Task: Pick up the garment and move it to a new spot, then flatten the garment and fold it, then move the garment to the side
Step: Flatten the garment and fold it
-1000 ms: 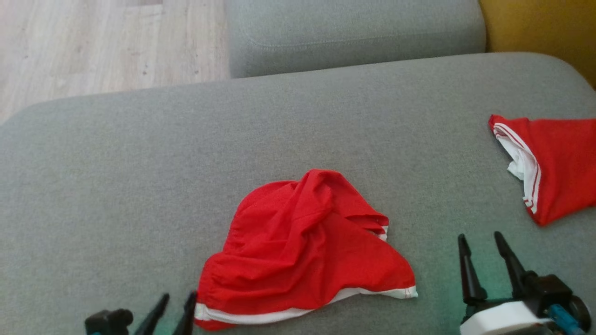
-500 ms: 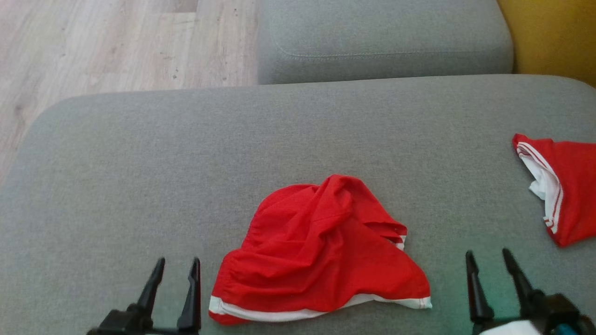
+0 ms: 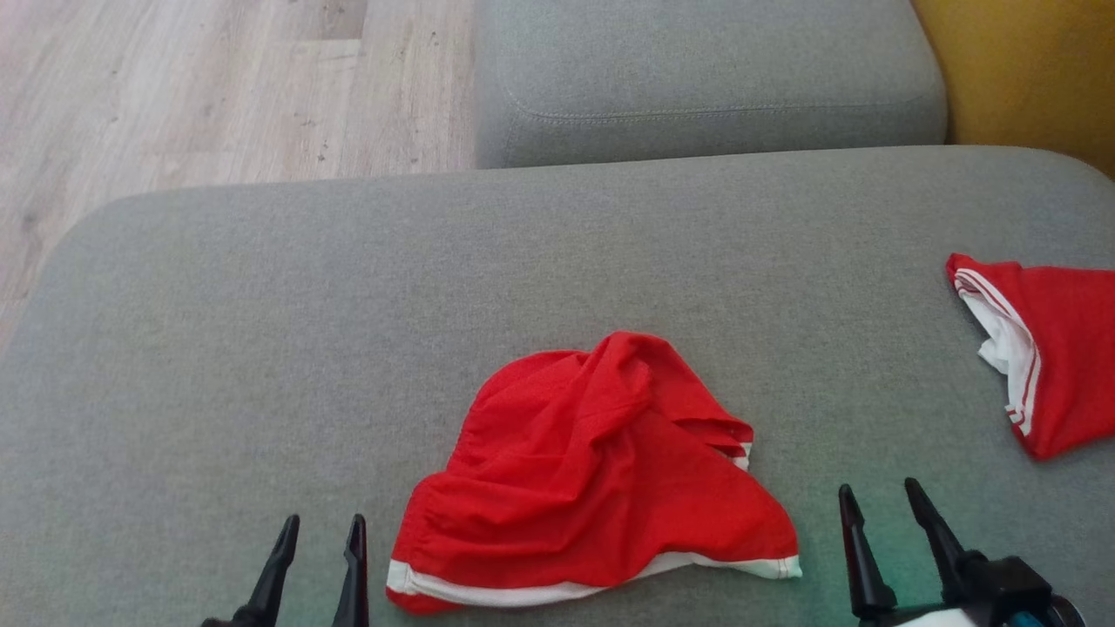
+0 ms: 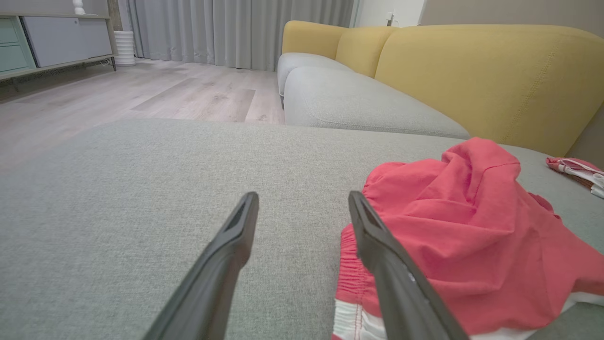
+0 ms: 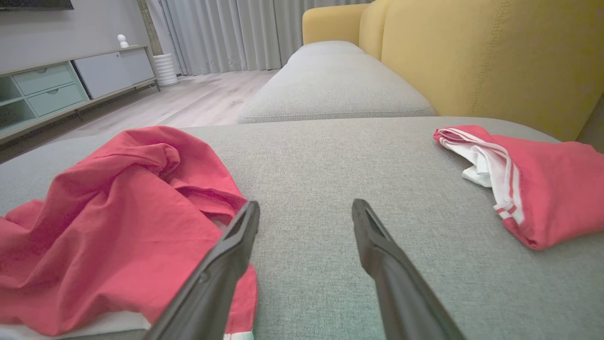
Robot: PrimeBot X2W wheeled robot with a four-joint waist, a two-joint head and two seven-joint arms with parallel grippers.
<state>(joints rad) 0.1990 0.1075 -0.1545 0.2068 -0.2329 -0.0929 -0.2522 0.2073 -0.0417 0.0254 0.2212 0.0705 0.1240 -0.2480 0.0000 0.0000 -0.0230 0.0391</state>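
Biggest thing here is the grey seat cushion (image 3: 261,348), it takes up most of the head view. Past it there's pale wood floor (image 3: 174,87) at about 11 o'clock, another grey cushion (image 3: 697,78) at 12, and a bit of yellow backrest (image 3: 1028,70) at 1.

The red garment (image 3: 592,470) lies crumpled on the big cushion at roughly 6 o'clock in the head view. It's bunched up with a ridge of folds running toward 12, and a white band runs along its near edge. Nothing is holding it. A second red piece (image 3: 1063,357) with white striped trim sits at 3 o'clock, well apart from the first and cut off by the frame edge.

The left gripper (image 3: 324,522) is at 7 o'clock with its fingers spread and nothing between them, just beside the garment's gathered corner. Can't tell if the near finger actually touches the cloth. The right gripper (image 3: 877,488) is at 5 o'clock, also spread wide and empty, over bare cushion near the garment's white-edged corner.
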